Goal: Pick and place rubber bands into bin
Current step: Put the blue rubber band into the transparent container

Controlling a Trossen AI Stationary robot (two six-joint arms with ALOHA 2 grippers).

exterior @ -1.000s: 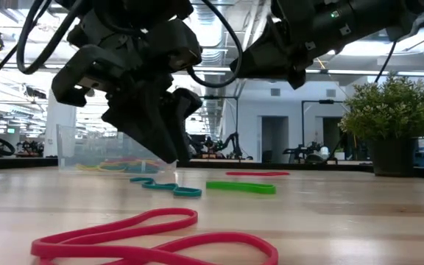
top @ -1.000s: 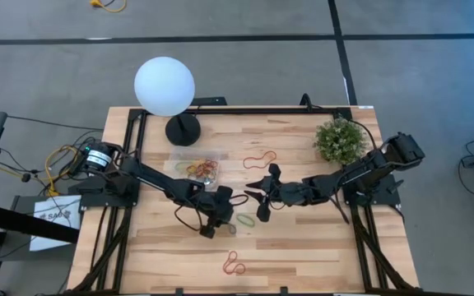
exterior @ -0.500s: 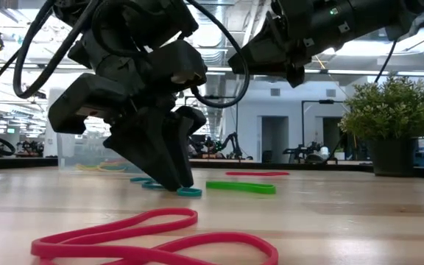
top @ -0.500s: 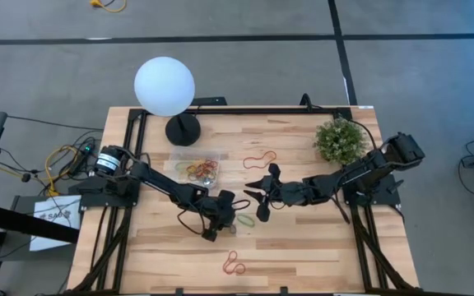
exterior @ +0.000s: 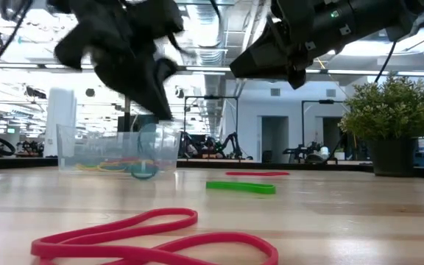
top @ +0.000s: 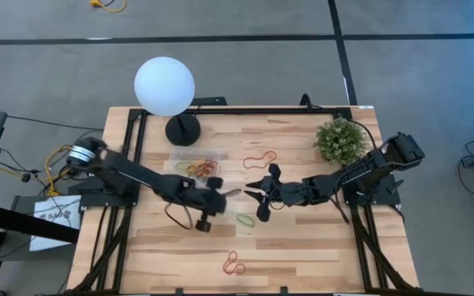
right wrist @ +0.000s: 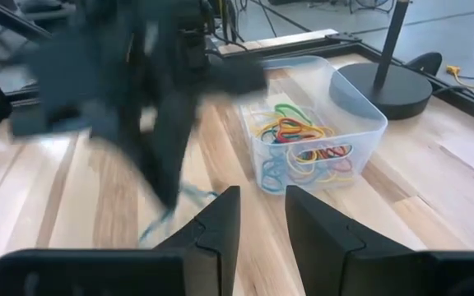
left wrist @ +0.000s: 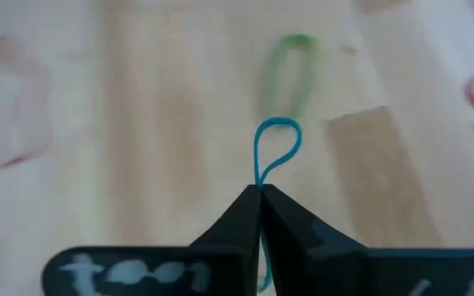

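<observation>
High view: left gripper [top: 210, 200] is seen over the wooden surface [top: 303, 247], just beside the bin [top: 197, 167]; the right gripper [top: 263, 196] is held near the middle, a green band [top: 245, 219] lies below it, and one red band lies near the front edge, another toward the back.

Low view: a blue band [exterior: 144, 170] is seen dangling in front of the bin wall [exterior: 72, 147], clear of the surface.

Left wrist view: the left gripper is shown clenched on the blue band [left wrist: 275, 152], pinched near its middle, the loop hanging free.

Right wrist view: the right gripper [right wrist: 262, 215] is shown parted, grasping nothing; the bin [right wrist: 360, 115] is seen part-filled with coloured bands.

The band should be lifted above the rim and centred over the bin before release, since a floppy loop is judged likely to catch on the wall.
</observation>
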